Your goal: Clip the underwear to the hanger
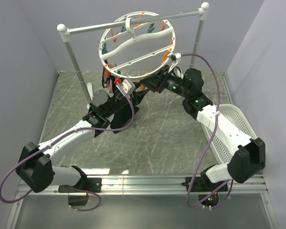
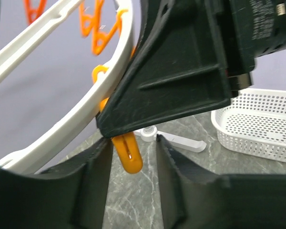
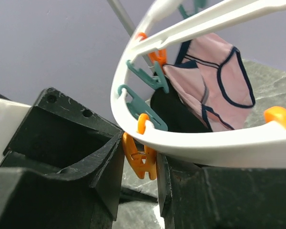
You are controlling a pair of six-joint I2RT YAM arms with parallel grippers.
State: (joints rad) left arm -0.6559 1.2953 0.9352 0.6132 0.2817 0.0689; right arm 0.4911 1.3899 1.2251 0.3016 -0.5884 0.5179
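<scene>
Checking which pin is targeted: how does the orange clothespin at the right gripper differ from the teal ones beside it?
The orange clothespin hangs below the hanger rim, between the fingers of the right gripper; the teal clothespins sit higher, inside the rim, untouched. They also differ in colour. Both hang on that ring.

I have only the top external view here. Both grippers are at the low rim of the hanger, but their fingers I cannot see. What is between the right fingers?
Observer: In the right wrist view an orange clothespin sits between the fingers of the right gripper, just below the hanger rim; both seem to touch it.
Operator: And the left fingers, do they hold cloth?
Observer: No. The left gripper stands open around a hanging orange pin; no cloth lies between.
Operator: Is anything hanging on the ring?
Observer: A pink garment with dark trim hangs there.
</scene>
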